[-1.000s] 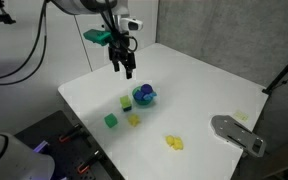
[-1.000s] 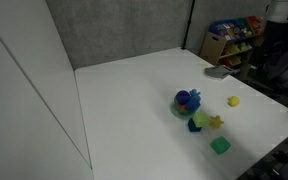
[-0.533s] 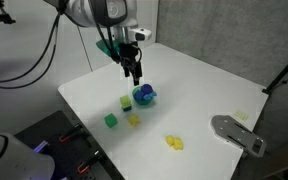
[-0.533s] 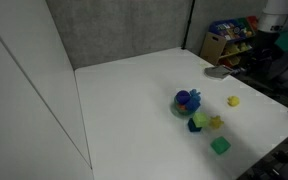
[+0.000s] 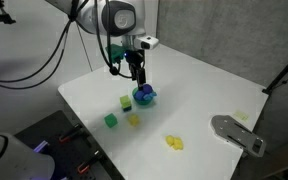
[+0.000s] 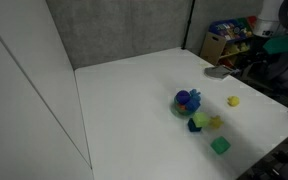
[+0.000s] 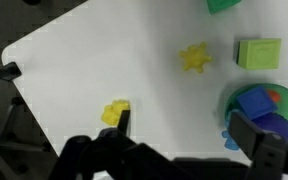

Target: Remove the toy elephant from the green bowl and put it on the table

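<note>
The green bowl [image 5: 144, 98] stands on the white table [image 5: 204, 90] and holds the blue toy elephant [image 5: 144, 93]. Both also show in an exterior view, the bowl [image 6: 187, 106] [image 6: 187, 98] with the elephant in it. My gripper [image 5: 136, 76] hangs high above and a little behind the bowl, apart from it. In the wrist view the gripper [image 7: 189, 135] is open and empty. The bowl [image 7: 236, 100] with the elephant [image 7: 256, 102] lies at the right edge, partly hidden by the right finger [image 7: 259, 140].
A green cube [image 5: 111, 120], a yellow toy [image 5: 133, 119] and another yellow toy [image 5: 173, 143] lie near the bowl. A small yellow-green piece [image 5: 125, 102] sits beside it. A grey flat object [image 5: 239, 133] lies at the table's corner. A yellow toy [image 7: 114, 112] is by my left finger.
My gripper has moved across the table toward the bowl and a little lower, and is still high up and not yet over it. The toys and bowl have not moved.
</note>
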Controlling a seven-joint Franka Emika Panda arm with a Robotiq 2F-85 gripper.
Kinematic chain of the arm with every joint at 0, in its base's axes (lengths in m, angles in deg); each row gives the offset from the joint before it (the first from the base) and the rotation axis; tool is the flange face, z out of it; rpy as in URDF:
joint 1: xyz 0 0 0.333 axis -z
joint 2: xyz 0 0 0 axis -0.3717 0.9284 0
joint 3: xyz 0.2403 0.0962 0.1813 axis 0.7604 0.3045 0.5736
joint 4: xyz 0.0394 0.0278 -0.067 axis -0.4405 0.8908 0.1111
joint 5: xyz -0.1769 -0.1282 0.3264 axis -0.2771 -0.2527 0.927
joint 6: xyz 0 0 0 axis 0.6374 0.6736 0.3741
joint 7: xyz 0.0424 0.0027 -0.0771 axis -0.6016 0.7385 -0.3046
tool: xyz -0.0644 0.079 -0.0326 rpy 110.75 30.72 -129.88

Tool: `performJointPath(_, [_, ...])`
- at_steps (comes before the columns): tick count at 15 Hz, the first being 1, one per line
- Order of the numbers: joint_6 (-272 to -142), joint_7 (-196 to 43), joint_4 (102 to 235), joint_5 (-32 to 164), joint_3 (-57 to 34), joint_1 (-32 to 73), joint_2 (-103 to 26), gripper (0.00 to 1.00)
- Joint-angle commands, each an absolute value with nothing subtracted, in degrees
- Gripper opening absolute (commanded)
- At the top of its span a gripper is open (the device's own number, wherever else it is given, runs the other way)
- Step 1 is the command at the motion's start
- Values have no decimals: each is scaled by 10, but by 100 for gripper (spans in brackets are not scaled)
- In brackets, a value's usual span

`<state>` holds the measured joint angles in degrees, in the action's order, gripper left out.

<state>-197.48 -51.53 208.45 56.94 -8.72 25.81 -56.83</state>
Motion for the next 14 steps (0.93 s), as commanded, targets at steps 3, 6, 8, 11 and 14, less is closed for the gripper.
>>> performJointPath(3, [-1989,-514,2083,575,-93,256,-564,100])
performJointPath(6, [-2026,-531,2078,617,-96,257,-538,100])
performJointPath(8, [-2059,-530,2071,644,-99,256,-516,100])
performJointPath(11, [-2109,-525,2058,668,-103,253,-476,100])
performJointPath(14, [-2156,-524,2041,677,-111,251,-428,100])
